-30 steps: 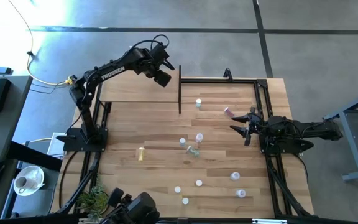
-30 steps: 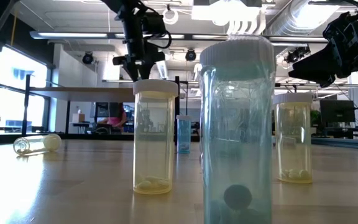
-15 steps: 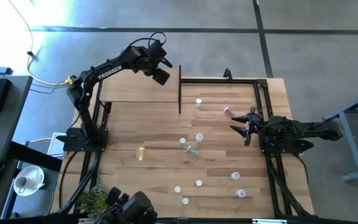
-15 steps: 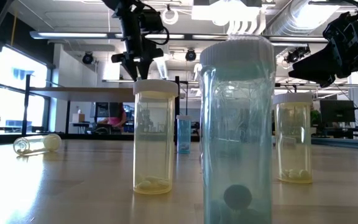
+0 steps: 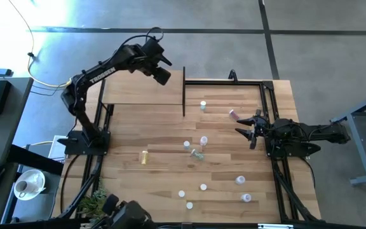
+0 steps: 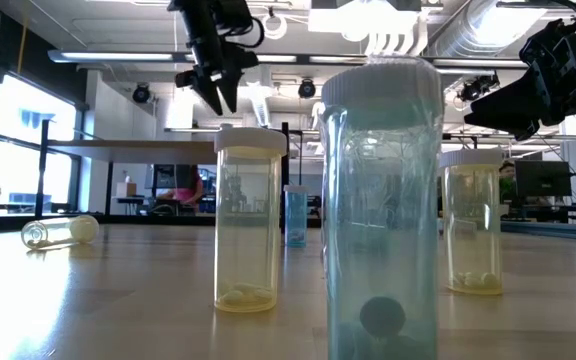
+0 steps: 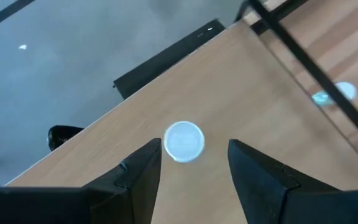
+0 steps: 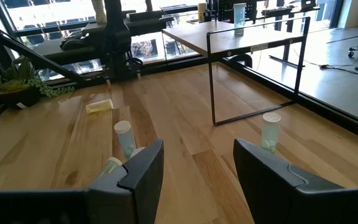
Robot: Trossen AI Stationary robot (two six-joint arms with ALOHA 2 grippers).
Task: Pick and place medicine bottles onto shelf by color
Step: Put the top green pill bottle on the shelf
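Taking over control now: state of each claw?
Left claw: open, empty, above a bottle on the shelf.
Right claw: open, empty.

The left arm is raised high and stretched toward the table's far edge, its left gripper (image 5: pixel 165 69) held in the air with the fingers (image 7: pixel 143 177) parted and nothing between them (seen plainly in its wrist view). The right arm is kept low at the table's right side, its right gripper (image 5: pixel 241 126) likewise spread and empty.
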